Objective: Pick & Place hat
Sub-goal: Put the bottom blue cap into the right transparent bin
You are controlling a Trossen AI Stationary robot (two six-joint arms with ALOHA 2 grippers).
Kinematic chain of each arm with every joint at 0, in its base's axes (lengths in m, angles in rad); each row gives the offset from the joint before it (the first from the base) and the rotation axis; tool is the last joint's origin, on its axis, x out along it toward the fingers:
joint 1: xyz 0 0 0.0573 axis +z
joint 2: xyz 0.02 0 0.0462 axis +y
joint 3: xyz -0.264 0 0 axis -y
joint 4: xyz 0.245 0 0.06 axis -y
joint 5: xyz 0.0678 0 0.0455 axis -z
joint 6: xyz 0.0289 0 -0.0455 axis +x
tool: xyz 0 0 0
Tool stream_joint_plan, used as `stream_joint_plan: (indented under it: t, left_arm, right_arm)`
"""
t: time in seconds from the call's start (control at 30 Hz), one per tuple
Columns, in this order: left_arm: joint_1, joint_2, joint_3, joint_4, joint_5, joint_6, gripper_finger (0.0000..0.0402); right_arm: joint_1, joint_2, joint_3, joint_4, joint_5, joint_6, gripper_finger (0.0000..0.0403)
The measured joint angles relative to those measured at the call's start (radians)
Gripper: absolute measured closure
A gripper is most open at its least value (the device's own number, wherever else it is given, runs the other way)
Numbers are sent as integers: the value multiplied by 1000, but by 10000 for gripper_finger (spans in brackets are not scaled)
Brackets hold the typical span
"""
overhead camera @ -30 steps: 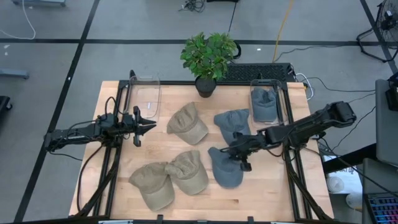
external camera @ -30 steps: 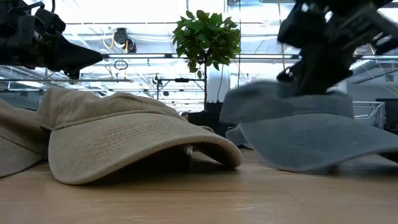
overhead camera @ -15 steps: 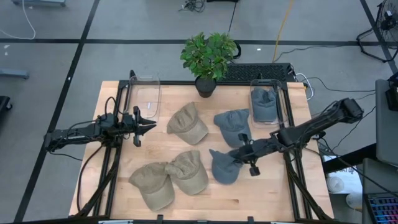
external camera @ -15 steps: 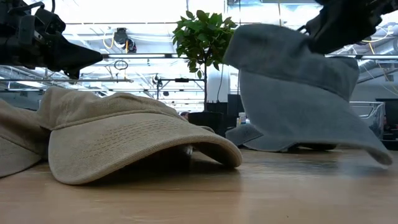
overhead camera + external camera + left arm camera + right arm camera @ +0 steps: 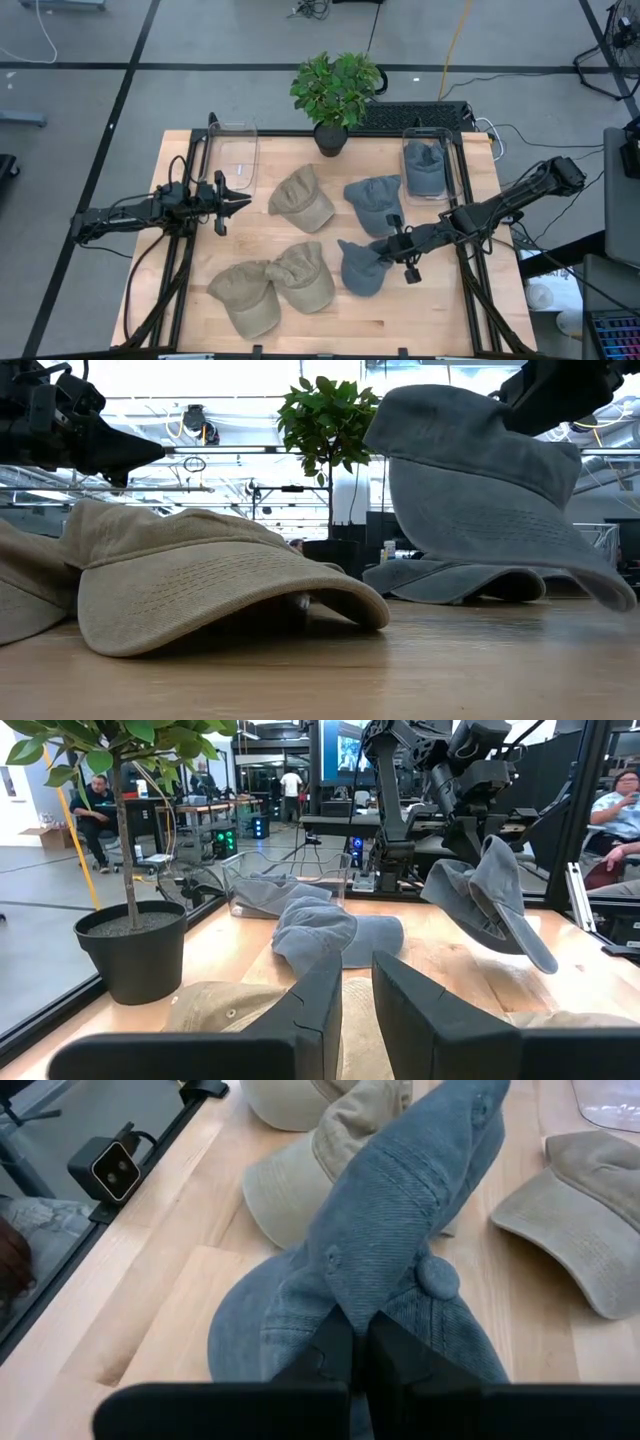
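Note:
A grey-blue hat (image 5: 360, 268) hangs in the air over the table's near right part, with my right gripper (image 5: 384, 252) shut on it. It also shows in the low view (image 5: 480, 490) and the left wrist view (image 5: 490, 900). A second grey-blue hat (image 5: 375, 200) and several tan hats (image 5: 300, 198) lie crown up on the wood. Another grey-blue hat (image 5: 425, 168) lies in a clear bin at the far right. My left gripper (image 5: 243, 200) waits open over the table's left side, holding nothing. My right gripper pinches a raised fold of the hat's crown (image 5: 365, 1295) between its two fingers, close to the top button (image 5: 437, 1277). The fingers slant down from the table's right side. The hat hangs below them, lifted clear of the table, with its brim (image 5: 600, 585) lowest.
An empty clear bin (image 5: 235, 150) stands at the far left, and a potted plant (image 5: 335, 95) at the far middle. Two tan hats (image 5: 270, 285) lie near the front edge, left of the lifted hat. People sit in the room beyond the table.
My right gripper has risen and drawn a little toward the table's right and near edges, staying shut. The grey-blue hat, which lay flat on the wood, has been lifted clear and now hangs bunched with its brim tipped down.

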Motion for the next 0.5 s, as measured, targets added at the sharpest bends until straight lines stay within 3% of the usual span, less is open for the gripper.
stream_joint_plan:
  t: [0.5]
  left_arm:
    - [0, 0, 0, 0, 0, 0, 334]
  right_arm:
    - [0, -16, 1, 17, 44, -20, 403]
